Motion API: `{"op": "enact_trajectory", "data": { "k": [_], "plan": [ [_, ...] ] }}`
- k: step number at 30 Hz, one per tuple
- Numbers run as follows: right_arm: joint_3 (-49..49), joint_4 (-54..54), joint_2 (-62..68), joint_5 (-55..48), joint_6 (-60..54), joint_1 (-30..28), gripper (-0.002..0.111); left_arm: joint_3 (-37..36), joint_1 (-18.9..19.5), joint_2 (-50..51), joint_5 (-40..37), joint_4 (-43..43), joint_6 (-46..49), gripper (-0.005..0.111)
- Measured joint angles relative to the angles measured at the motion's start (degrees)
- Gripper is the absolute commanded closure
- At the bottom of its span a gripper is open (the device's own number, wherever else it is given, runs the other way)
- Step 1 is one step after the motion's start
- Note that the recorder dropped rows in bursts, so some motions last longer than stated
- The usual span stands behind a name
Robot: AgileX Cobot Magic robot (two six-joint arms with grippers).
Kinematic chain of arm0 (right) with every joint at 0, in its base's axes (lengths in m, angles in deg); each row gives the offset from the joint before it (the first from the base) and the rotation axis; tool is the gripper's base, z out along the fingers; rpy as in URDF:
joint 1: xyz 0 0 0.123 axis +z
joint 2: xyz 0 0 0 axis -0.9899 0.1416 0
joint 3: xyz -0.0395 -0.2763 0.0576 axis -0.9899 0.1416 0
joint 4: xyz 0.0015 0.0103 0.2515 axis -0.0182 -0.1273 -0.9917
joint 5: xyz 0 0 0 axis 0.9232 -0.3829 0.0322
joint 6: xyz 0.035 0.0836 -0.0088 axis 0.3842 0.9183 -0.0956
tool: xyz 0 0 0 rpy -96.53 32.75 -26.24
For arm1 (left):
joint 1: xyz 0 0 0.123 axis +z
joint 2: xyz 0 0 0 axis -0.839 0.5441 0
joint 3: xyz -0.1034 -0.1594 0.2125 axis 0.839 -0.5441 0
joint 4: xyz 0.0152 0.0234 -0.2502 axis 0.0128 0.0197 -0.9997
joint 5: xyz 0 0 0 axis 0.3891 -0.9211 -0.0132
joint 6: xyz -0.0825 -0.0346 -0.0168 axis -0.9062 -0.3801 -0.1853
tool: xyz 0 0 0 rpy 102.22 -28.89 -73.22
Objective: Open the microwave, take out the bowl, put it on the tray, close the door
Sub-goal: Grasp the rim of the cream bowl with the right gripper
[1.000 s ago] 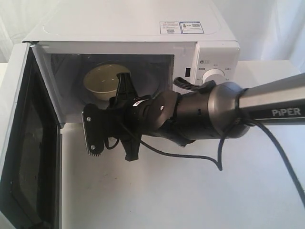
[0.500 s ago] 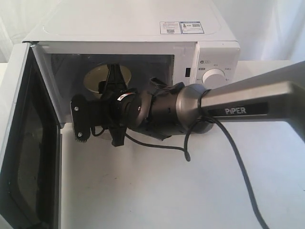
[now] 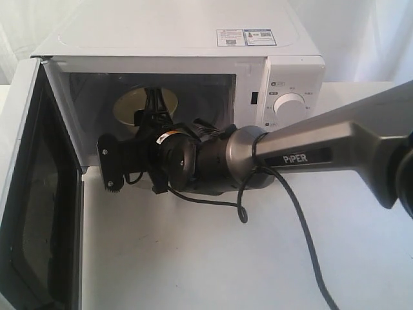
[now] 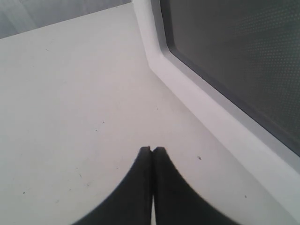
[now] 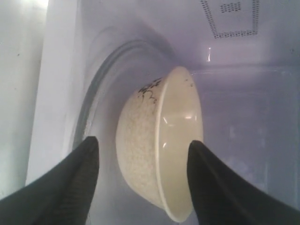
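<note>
A white boxy countertop microwave (image 3: 174,39) stands at the far side of a plain white tabletop (image 3: 226,258), with pale white drapery (image 3: 368,32) behind it. Its white door with a dark window (image 3: 26,194) hangs open on the left. A small glossy cream-white bowl (image 5: 159,136) sits inside the cavity. The black right gripper (image 5: 143,140) reaches in, its jaws spread wide on either side of the bowl. The black left gripper (image 4: 152,151), fingertips pressed together on nothing, hovers above the tabletop beside the door.
</note>
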Motion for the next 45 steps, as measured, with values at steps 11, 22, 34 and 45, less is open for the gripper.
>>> {"op": "enact_trajectory", "data": {
  "k": [11,22,34,45],
  "plan": [
    [-1.33,7.37,0.09,1.16,9.57,0.00,0.055,0.00,0.00,0.00,0.00,0.00,0.00,0.107],
    [-1.77,9.46,3.65,2.25,10.51,-1.15,0.055,0.00,0.00,0.00,0.00,0.00,0.00,0.107],
    [-4.70,9.94,6.89,5.24,11.23,-1.69,0.057,0.00,0.00,0.00,0.00,0.00,0.00,0.107],
    [-5.32,11.15,9.52,6.44,11.23,-2.80,0.088,0.00,0.00,0.00,0.00,0.00,0.00,0.107]
  ]
}}
